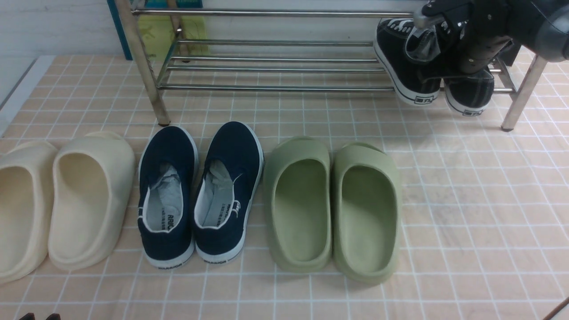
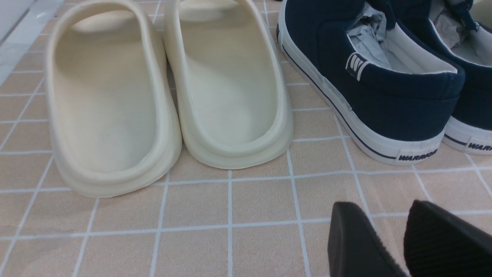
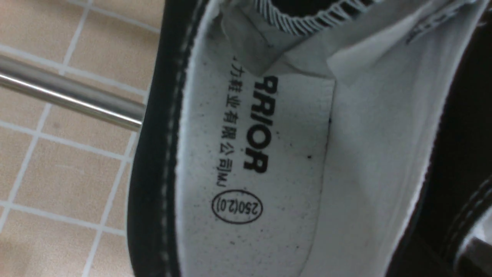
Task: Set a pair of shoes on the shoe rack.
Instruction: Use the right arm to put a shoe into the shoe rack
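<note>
Tiled floor (image 1: 466, 200); sneakers (image 1: 411, 80) on shoe rack (image 1: 266, 68)

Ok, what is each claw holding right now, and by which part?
Right claw grips the black sneakers, apparently by their touching inner collars; its tips are hidden. Left claw holds nothing.

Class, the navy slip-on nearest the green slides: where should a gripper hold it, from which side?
Probably grip the heel collar of the navy slip-on, coming down from above: its opening faces up, the thin heel wall suits a pinch, and the green slide crowds its side.
</note>
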`<action>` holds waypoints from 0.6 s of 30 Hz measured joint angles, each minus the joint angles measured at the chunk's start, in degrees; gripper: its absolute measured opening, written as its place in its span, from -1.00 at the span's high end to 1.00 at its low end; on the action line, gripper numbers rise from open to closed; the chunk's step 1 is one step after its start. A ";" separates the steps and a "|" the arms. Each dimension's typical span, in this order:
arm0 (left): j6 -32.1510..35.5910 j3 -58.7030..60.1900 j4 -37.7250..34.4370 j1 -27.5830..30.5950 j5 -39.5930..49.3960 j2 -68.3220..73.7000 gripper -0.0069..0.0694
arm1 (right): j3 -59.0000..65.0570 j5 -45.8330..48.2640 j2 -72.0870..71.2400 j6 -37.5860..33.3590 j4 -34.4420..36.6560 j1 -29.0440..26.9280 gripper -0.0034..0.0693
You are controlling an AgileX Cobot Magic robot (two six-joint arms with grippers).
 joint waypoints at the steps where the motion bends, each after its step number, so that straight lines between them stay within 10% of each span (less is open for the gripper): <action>1: 0.00 0.00 0.00 0.00 0.00 0.00 0.19 | -0.04 -0.01 0.00 0.00 0.00 0.00 0.83; 11: 0.00 0.00 0.00 0.00 0.00 0.00 0.19 | -0.06 -1.85 -1.31 1.78 1.96 -0.11 -0.20; 18: 0.00 0.00 0.00 0.00 0.00 0.00 0.19 | -0.07 2.93 -10.45 2.26 3.40 0.19 -0.42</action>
